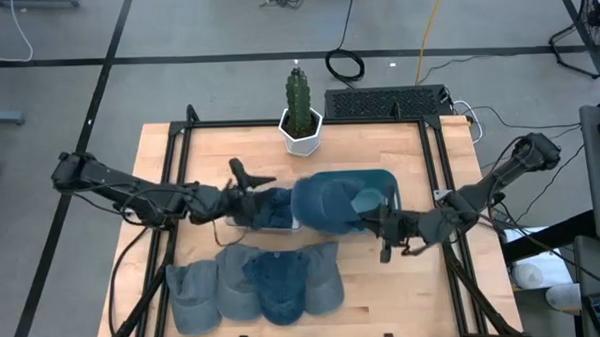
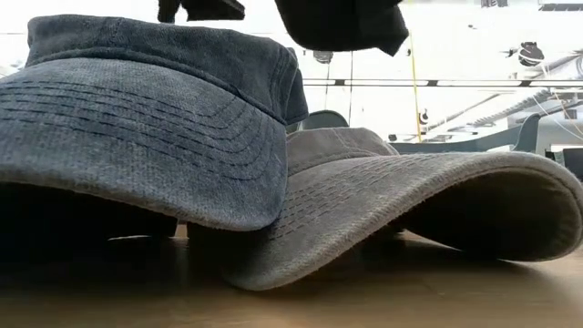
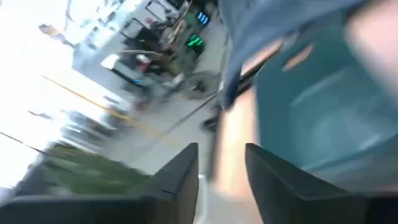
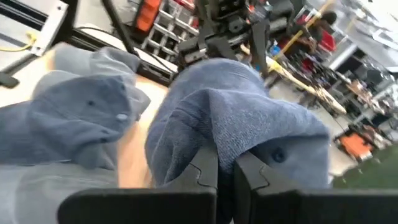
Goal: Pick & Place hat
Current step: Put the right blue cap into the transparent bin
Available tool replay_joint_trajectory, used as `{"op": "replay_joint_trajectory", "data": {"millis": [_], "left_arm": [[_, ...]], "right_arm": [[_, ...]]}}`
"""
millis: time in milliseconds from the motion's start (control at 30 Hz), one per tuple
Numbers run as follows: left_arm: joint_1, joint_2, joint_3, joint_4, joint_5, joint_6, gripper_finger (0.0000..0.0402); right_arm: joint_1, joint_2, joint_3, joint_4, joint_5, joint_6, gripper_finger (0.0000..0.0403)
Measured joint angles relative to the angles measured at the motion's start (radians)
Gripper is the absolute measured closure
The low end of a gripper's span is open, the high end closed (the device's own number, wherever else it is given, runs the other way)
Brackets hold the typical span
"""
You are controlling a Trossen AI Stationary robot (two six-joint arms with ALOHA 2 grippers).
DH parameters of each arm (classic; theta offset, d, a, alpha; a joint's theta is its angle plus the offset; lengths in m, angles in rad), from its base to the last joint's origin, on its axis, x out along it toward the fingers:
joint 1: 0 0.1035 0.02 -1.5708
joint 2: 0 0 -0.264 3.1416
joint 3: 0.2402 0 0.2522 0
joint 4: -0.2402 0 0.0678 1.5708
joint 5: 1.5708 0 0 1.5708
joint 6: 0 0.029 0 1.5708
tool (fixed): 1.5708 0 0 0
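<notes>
A blue cap (image 1: 326, 203) sits over the left part of a teal bin (image 1: 385, 181) in the middle of the table. My right gripper (image 1: 374, 223) reaches it from the table's right and is shut on it; in the right wrist view the cap (image 4: 242, 106) bulges just past the gripper (image 4: 227, 169). My left gripper (image 1: 243, 202) is open beside a darker blue piece of cloth (image 1: 273, 205) at the cap's left. The left wrist view shows the open gripper (image 3: 221, 168), the bin (image 3: 323, 106) and blue cloth (image 3: 273, 25). Whether it touches the cloth, I cannot tell. My right gripper pinches a bunched fold of the cap's crown cloth (image 4: 214, 134) between its two fingers. The fingers come about level from the table's right side. The cap bulges out beyond them over the bin; whether it rests on the bin, I cannot tell.
Several caps (image 1: 254, 282) lie overlapping in a row along the near edge; their brims (image 2: 137, 118) fill the low view. A cactus in a white pot (image 1: 300, 113) stands at the far edge. Bare wood lies to the right of the row and on the table's far left.
</notes>
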Motion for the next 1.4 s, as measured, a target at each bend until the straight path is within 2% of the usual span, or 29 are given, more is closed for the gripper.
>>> {"op": "replay_joint_trajectory", "data": {"millis": [200,400,633,933,1133,1400], "left_arm": [[0.003,0.082,0.0,0.125,0.002,0.389,0.0202],[0.003,0.12,0.0,0.242,0.014,0.586,0.0181],[0.006,0.124,0.0,0.24,0.112,0.585,0.019],[0.006,0.124,0.0,0.233,0.003,0.583,0.0198],[0.006,0.123,0.0,0.231,0.001,0.581,0.0193],[0.006,0.123,0.0,0.229,0.004,0.526,0.0206]], "right_arm": [[-0.097,-0.009,-0.058,0.067,-0.162,0.017,0.0403],[-0.181,-0.009,-0.079,0.106,-0.274,0.056,0.0403],[-0.215,-0.009,-0.08,0.127,-0.296,0.042,0.0403],[-0.21,-0.049,-0.08,0.097,-0.294,0.007,0.0403],[-0.21,-0.087,-0.081,0.098,-0.292,-0.022,0.0403],[-0.219,-0.087,-0.08,0.099,-0.291,-0.062,0.0403]]}}
